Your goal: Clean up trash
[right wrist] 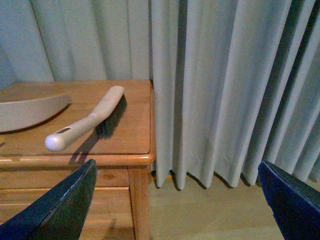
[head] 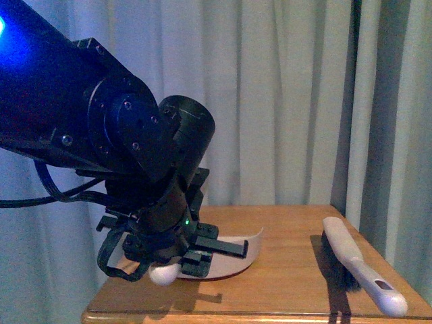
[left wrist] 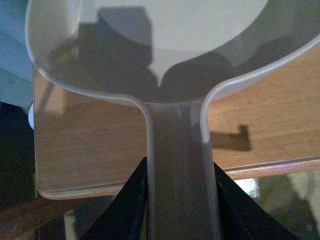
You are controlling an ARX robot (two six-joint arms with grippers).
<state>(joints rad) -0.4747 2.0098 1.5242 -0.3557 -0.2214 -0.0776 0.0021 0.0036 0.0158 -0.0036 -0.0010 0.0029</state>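
My left gripper (head: pixel 196 260) is shut on the handle of the pale dustpan (head: pixel 236 246), whose pan rests on the wooden table (head: pixel 290 283) near its front left. In the left wrist view the fingers (left wrist: pixel 132 205) clamp the handle (left wrist: pixel 180 165) from both sides, and the pan (left wrist: pixel 150 45) is empty. A small white rounded thing (head: pixel 164 273) shows under the gripper; I cannot tell whether it is the trash. My right gripper (right wrist: pixel 175 210) is open and empty, beside the table's right side over the floor.
A white-handled brush (head: pixel 361 266) with dark bristles lies along the table's right edge; it also shows in the right wrist view (right wrist: pixel 90 122), with the dustpan's rim (right wrist: pixel 30 112) beyond it. Pale curtains (head: pixel 283 101) hang behind the table. Wooden floor (right wrist: pixel 200 220) lies below.
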